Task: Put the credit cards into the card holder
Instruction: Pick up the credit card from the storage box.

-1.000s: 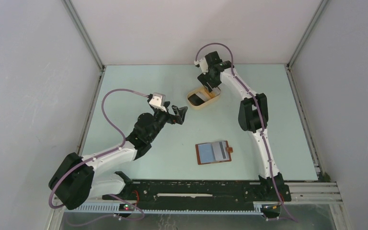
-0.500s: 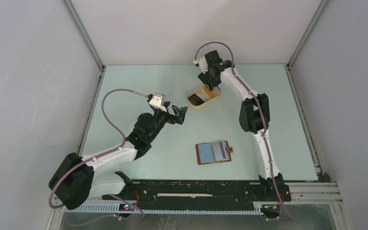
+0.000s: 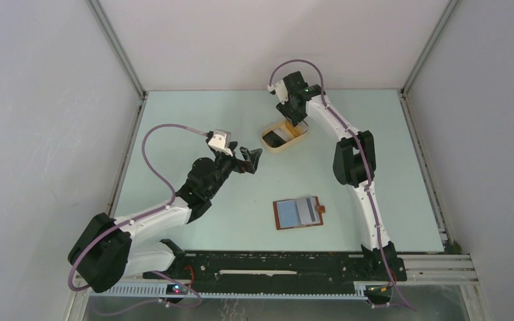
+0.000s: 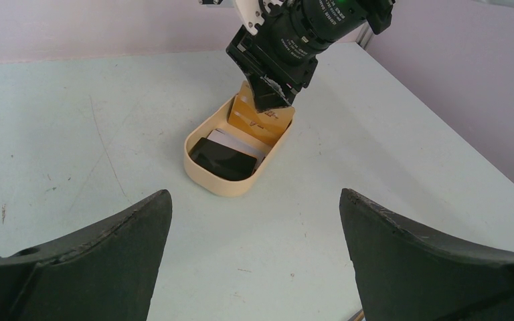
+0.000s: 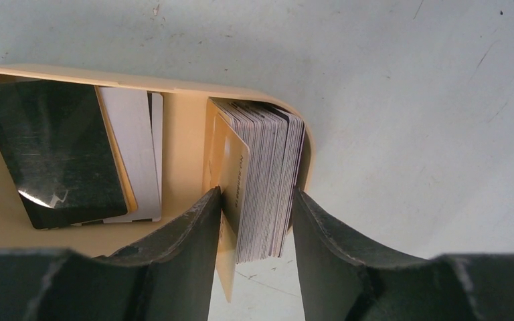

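Picking cards out of the tray (image 4: 221,185), which sits toward the table's far edge, looks like the step in hand. The right gripper (image 5: 253,200) straddles the upright stack of credit cards (image 5: 268,167), jaws close against it; whether they pinch it I cannot tell. The left gripper (image 3: 251,159) hangs wide open, empty. The card holder (image 3: 299,212) lies open by the near edge. The next move probably needs a firm pinch and a straight lift.

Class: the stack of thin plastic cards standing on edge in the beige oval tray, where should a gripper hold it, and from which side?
Probably best to pinch the stack of cards across its two flat outer faces near the top edges, coming from above: the beige oval tray curves round its end, while the top edges stand clear.
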Available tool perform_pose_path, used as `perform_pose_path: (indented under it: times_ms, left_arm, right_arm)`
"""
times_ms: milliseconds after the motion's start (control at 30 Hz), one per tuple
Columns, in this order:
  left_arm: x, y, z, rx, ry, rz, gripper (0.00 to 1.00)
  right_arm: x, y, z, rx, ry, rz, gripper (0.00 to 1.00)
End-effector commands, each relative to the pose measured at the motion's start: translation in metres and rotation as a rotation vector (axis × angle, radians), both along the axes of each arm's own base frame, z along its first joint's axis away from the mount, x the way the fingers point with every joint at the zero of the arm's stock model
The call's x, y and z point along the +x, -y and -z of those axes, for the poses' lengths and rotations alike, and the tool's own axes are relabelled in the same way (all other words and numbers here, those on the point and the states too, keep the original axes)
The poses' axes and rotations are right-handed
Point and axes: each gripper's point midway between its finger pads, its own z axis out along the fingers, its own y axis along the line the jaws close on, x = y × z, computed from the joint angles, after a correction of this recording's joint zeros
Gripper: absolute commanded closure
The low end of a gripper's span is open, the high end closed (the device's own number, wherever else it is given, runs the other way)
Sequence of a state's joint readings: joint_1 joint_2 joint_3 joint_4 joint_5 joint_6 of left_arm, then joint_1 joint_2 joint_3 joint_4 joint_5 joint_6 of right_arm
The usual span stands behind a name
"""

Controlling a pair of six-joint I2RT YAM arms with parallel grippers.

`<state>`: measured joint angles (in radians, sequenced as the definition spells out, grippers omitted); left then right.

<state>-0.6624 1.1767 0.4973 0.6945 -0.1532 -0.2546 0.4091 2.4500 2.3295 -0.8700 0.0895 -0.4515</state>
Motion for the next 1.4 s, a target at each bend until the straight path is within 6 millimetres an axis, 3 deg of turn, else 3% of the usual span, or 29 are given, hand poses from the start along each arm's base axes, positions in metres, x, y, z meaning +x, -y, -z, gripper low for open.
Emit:
perform_pose_path:
  times_ms: [0, 700, 933, 1133, 1367]
  left_arm:
    - [0.001, 0.000, -0.013, -0.034, 0.039, 0.001, 0.00]
    - [0.001, 0.001, -0.013, -0.034, 0.037, 0.004, 0.00]
    - [0.001, 0.001, -0.013, -0.034, 0.037, 0.005, 0.00]
    - [0.000, 0.000, -0.013, -0.036, 0.040, 0.007, 0.00]
    - [-0.005, 0.001, -0.017, -0.048, 0.057, 0.025, 0.00]
  right_arm:
    - [0.008, 0.006, -0.049, -0.003, 0.115, 0.009, 0.51]
    - [0.001, -0.003, -0.055, -0.011, 0.125, -0.017, 0.77]
    - [-0.005, -0.009, -0.061, 0.034, 0.107, -0.031, 0.91]
    - [-0.020, -0.015, -0.073, 0.104, 0.069, -0.051, 1.00]
    - [-0.059, -0.026, -0.102, 0.258, 0.004, -0.146, 1.00]
